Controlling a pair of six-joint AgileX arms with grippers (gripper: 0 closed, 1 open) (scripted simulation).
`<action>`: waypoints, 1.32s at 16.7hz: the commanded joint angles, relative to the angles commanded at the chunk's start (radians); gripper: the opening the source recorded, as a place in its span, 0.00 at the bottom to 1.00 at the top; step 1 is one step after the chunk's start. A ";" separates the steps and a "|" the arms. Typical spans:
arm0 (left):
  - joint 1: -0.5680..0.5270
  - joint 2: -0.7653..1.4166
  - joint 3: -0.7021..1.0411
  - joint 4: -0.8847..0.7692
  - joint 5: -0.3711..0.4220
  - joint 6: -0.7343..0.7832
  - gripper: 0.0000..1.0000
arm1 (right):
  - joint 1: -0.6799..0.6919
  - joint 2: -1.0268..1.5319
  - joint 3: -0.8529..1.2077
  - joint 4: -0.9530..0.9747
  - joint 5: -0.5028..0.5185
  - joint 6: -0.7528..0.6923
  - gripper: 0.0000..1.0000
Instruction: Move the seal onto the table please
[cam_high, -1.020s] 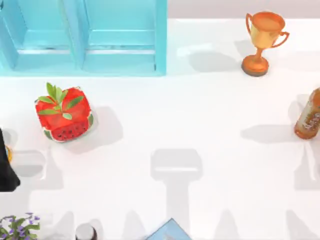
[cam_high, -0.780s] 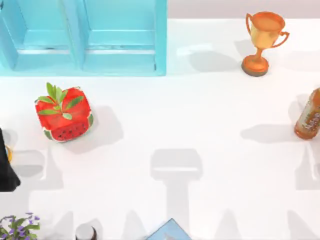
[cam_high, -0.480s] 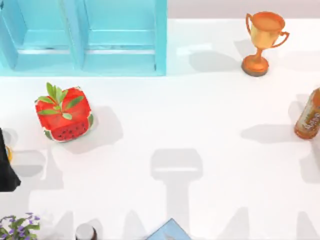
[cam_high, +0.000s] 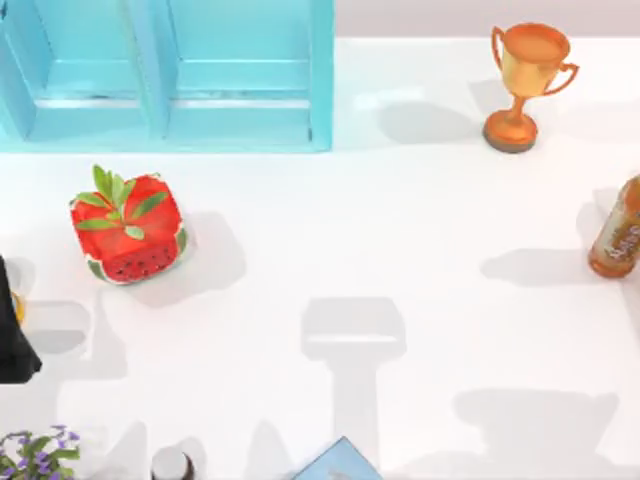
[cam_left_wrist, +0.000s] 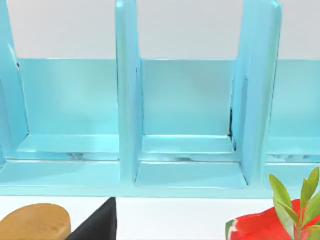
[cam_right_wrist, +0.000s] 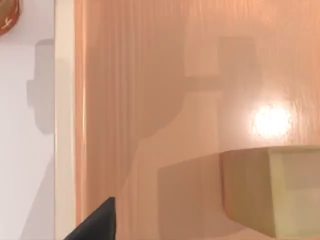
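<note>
2 bare turquoise shelf (cam_high: 240, 75) compartments, watermelon cube (cam_high: 128, 228) on table (cam_high: 400, 250)

Bright, even light on the white table (cam_high: 420, 220). Soft grey shadows fall toward 9 o'clock of the trophy (cam_high: 524, 85) and 3 o'clock of the watermelon cube (cam_high: 128, 228). Round glare spot on wood floor (cam_right_wrist: 150, 100), right wrist view.

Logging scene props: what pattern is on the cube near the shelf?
Red watermelon print with green leaves on the cube; top view shows it best.

The table (cam_high: 420, 230) is looking smooth, matt white. The shelf cabinet (cam_high: 240, 70) is showing glossy turquoise, plastic-like panels. The trophy (cam_high: 525, 85) is gleaming like polished orange-gold metal.
</note>
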 joint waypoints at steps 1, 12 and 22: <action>0.000 0.000 0.000 0.000 0.000 0.000 1.00 | -0.026 0.085 0.067 -0.066 0.000 -0.026 1.00; 0.000 0.000 0.000 0.000 0.000 0.000 1.00 | -0.188 0.596 0.504 -0.447 0.002 -0.186 1.00; 0.000 0.000 0.000 0.000 0.000 0.000 1.00 | -0.184 0.638 0.375 -0.273 0.002 -0.181 1.00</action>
